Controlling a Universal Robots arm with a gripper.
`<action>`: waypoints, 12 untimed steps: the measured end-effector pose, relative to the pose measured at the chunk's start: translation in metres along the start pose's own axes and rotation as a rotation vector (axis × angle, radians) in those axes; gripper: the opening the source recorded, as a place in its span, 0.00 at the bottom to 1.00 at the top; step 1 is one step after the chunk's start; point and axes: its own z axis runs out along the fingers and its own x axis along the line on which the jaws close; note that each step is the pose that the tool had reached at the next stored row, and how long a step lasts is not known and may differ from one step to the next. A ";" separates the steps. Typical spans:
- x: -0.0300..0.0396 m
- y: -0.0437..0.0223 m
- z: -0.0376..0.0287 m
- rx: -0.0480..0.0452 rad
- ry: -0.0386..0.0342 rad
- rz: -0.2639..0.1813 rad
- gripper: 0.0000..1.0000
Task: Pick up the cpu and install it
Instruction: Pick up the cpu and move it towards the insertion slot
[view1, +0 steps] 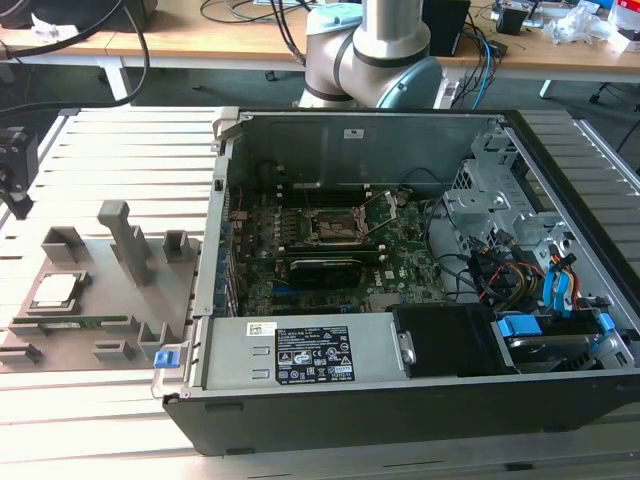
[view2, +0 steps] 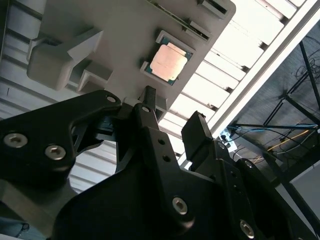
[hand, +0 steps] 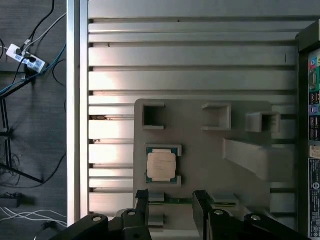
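While the gripper (hand: 171, 194) hangs over a grey tray (hand: 200, 150), its two black fingers (hand: 141, 202) stand apart, clamped on nothing; both wrist views show this. Just beyond the fingertips lies the cpu (hand: 161, 165), untouched. It rests flat in a shallow square recess of the tray, silvery plate facing up, with a thin green rim around it. It is so nearly square that no long axis stands out, and its edges run parallel with the tray's edges. A narrow green memory stick (hand: 177, 201) lies just beside it, seen between the two fingers.

In the exterior view the cpu (view1: 57, 290) sits at the lower left of the frame on the same tray (view1: 100, 300) — well apart from the open computer case (view1: 400, 420), which takes up the middle and right. Inside the case, a dark metal-framed socket (view1: 333, 225) lies on the motherboard (view1: 400, 265) near the frame's centre. Tray and case both rest on a slatted metal table (view1: 130, 150).
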 end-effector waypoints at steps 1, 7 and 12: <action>0.0000 0.0000 0.0004 0.0000 0.0000 0.000 0.48; -0.0001 0.0000 0.0046 0.0000 0.0001 0.000 0.48; -0.0002 -0.0001 0.0082 0.0001 0.0001 0.000 0.48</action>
